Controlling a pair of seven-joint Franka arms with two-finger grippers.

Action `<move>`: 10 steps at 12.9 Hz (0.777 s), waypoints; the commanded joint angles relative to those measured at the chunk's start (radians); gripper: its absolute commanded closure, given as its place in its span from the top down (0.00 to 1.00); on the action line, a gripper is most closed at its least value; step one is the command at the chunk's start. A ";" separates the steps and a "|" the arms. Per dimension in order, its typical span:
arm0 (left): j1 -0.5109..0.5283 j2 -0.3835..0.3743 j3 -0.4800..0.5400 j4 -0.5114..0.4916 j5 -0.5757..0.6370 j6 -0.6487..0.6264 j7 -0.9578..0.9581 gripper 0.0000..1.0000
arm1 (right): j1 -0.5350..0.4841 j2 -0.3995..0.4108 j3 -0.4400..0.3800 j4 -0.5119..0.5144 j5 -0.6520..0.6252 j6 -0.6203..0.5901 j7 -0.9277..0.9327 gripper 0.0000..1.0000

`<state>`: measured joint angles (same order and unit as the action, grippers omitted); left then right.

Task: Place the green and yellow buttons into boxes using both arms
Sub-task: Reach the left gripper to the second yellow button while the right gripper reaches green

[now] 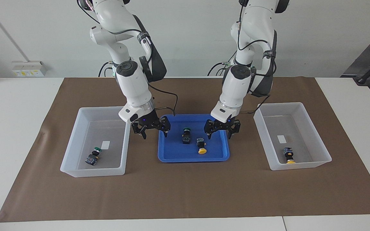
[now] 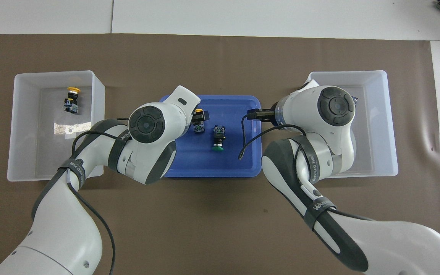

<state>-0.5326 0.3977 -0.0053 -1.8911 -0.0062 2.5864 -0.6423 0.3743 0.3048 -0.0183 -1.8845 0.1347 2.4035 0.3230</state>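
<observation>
Two push-button switches left on the blue tray (image 1: 169, 153) at mid-table. The green-capped switch (image 1: 186, 135) lies nearer the robots, the yellow mushroom-capped switch (image 1: 200, 145) just beside it, a little farther out and toward the left arm's end. Close neighbours, seemingly apart.

Both look small, hard and light — blocky black-and-grey plastic bodies with round caps. I'd judge the caps slick and curved, poor to pinch. The flat sides of the body are the better hold. Each lies on its side (likely to roll or skid on the smooth tray if nudged).

Left gripper (image 1: 221, 132) hangs over the tray's edge toward the left arm's end, fingers spread, nothing between them. Right gripper (image 1: 153, 129) hangs over the tray's other edge, fingers also spread and empty.

Already binned: a yellow-capped switch (image 1: 289, 155) in the left-end box (image 1: 318, 141), a green-capped switch (image 1: 92, 156) in the right-end box (image 1: 75, 141). Each box also has a small white label on its floor.

In the way: the tray's raised rim, and the switches' closeness — fingers going down on one could knock the other. Both arms crowd the same small tray, so wrists may come near each other.
</observation>
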 commanded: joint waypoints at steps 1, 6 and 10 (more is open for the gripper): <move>-0.026 0.010 0.016 -0.006 0.002 0.034 -0.051 0.93 | -0.002 -0.010 0.003 -0.019 0.034 0.023 -0.007 1.00; -0.050 0.026 0.016 -0.049 0.002 0.104 -0.106 0.65 | 0.026 0.000 0.003 -0.019 0.055 0.059 -0.002 1.00; -0.043 0.012 0.024 -0.051 0.003 0.036 -0.099 0.00 | 0.026 0.000 0.003 -0.019 0.055 0.059 -0.002 1.00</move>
<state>-0.5701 0.4267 0.0032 -1.9260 -0.0063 2.6526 -0.7336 0.4026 0.3072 -0.0176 -1.8898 0.1692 2.4353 0.3230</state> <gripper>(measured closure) 0.573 0.000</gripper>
